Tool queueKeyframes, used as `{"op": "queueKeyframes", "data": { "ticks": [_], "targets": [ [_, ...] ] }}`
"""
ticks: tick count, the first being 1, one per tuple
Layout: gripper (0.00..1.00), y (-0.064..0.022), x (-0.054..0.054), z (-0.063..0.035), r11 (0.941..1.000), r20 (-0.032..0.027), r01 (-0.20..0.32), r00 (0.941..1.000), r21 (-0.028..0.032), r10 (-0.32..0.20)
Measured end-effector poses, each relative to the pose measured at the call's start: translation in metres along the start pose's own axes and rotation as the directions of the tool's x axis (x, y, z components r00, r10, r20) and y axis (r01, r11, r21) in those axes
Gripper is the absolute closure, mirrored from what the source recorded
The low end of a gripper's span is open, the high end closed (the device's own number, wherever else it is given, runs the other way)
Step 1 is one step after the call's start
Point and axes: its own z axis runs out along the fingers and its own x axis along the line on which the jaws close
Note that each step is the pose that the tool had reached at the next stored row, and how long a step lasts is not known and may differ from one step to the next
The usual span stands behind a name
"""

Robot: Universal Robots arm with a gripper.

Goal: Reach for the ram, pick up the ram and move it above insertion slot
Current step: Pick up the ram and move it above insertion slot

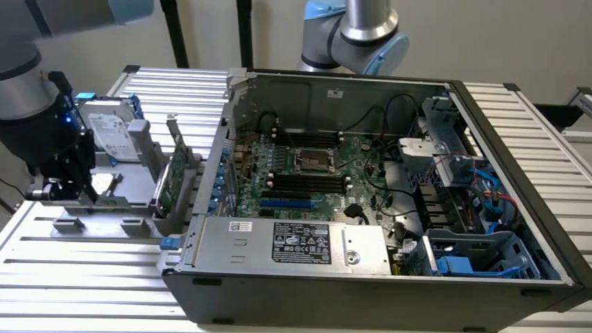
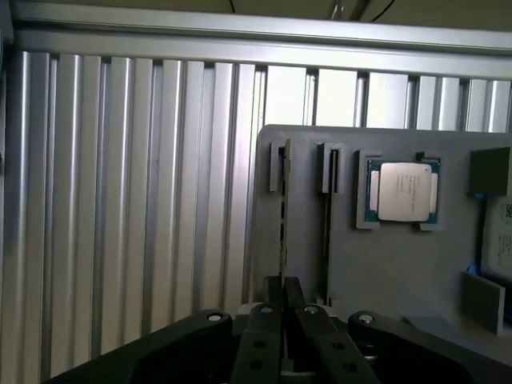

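The ram (image 2: 282, 212) is a thin green stick held on edge above its slot in the grey holder plate (image 2: 384, 272). My gripper (image 2: 282, 285) sits over the near end of the stick, and the dark fingers (image 2: 264, 320) are pressed together on its edge. In the exterior view the gripper (image 1: 57, 189) hangs low over the grey holder (image 1: 102, 208) at the exterior view's left, outside the open computer case (image 1: 370, 291). The black memory slots (image 1: 306, 182) lie on the motherboard inside the case.
A processor chip (image 2: 402, 190) lies in a recess of the holder, beside a second narrow slot (image 2: 327, 224). A hard drive (image 1: 107, 132) and a green expansion card (image 1: 171, 177) stand on the holder. A power supply (image 1: 296, 243) fills the case's front. Ribbed aluminium table (image 1: 83, 270) surrounds everything.
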Motion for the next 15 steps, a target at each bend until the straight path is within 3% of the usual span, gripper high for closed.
{"op": "queueKeyframes", "data": {
  "ticks": [4,15],
  "targets": [
    [0.87,-0.0079,0.003,-0.0186,1.0,0.0023,0.001,1.0,-0.0001,-0.001],
    [0.87,-0.0552,0.01,-0.07,1.0,0.019,0.002,0.9998,-0.0013,-0.002]
  ]
}}
